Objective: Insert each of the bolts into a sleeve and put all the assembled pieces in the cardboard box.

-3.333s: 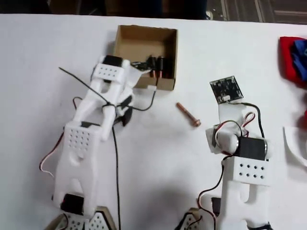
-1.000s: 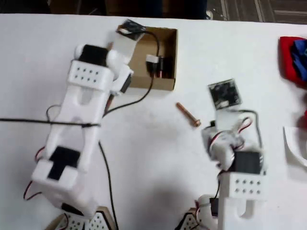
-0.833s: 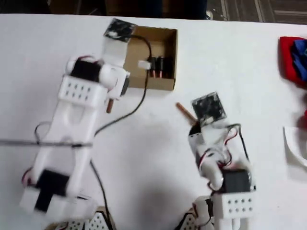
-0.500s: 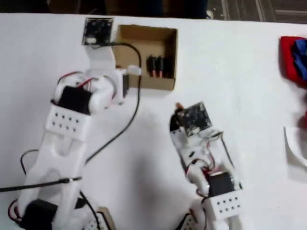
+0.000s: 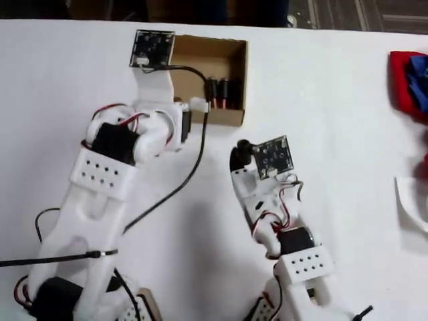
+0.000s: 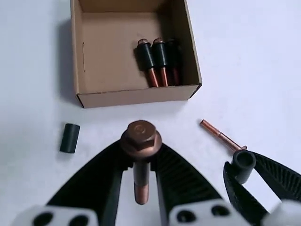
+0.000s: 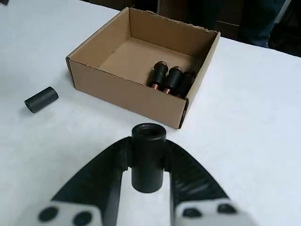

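Note:
My left gripper (image 6: 140, 151) is shut on a copper bolt (image 6: 140, 162), head up, just in front of the cardboard box (image 6: 136, 96). Three assembled pieces (image 6: 160, 59) lie in the box's corner. A loose black sleeve (image 6: 70, 138) and a second bolt (image 6: 221, 136) lie on the table before the box. My right gripper (image 7: 148, 157) is shut on an upright black sleeve (image 7: 148, 155), a little way from the box (image 7: 127, 96). In the high view the left gripper (image 5: 184, 127) and right gripper (image 5: 239, 152) stand close together near the box (image 5: 237, 50).
A red and blue cloth (image 5: 409, 73) and a white curved object (image 5: 408, 200) sit at the table's right edge. Black cables (image 5: 190, 167) trail from the left arm across the table between the arms.
The left arm has drawn back from the box and swung left. The right arm has moved left and forward, covering the loose bolt in the high view.

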Robot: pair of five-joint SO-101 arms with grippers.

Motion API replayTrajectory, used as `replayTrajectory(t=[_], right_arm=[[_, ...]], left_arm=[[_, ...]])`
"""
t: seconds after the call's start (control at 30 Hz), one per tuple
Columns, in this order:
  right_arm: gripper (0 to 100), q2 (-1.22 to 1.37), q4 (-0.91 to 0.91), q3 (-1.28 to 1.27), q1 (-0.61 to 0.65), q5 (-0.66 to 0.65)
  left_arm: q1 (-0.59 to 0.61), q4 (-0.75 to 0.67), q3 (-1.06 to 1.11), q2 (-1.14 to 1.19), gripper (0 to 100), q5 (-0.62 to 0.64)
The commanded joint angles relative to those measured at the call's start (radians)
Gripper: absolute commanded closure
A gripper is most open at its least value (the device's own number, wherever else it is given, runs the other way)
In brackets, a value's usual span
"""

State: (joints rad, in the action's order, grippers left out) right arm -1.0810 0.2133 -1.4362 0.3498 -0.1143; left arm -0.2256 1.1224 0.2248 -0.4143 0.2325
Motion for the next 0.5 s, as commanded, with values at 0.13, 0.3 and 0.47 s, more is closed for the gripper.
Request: replayTrajectory(t=[0.13, 0.3, 0.47], right_arm=[[97.5, 0.004, -0.045, 0.008, 0.114, 0.009], [97.5, 0.004, -0.051, 0.008, 0.114, 0.009], [97.5, -0.007, -0.051, 0.008, 0.105, 0.011]], left_arm=[[-0.057, -0.315, 0.097, -0.054, 97, 0.226], [-0.141, -0.387, 0.111, -0.052, 97, 0.269], [-0.17, -0.428, 0.113, -0.048, 97, 0.272]])
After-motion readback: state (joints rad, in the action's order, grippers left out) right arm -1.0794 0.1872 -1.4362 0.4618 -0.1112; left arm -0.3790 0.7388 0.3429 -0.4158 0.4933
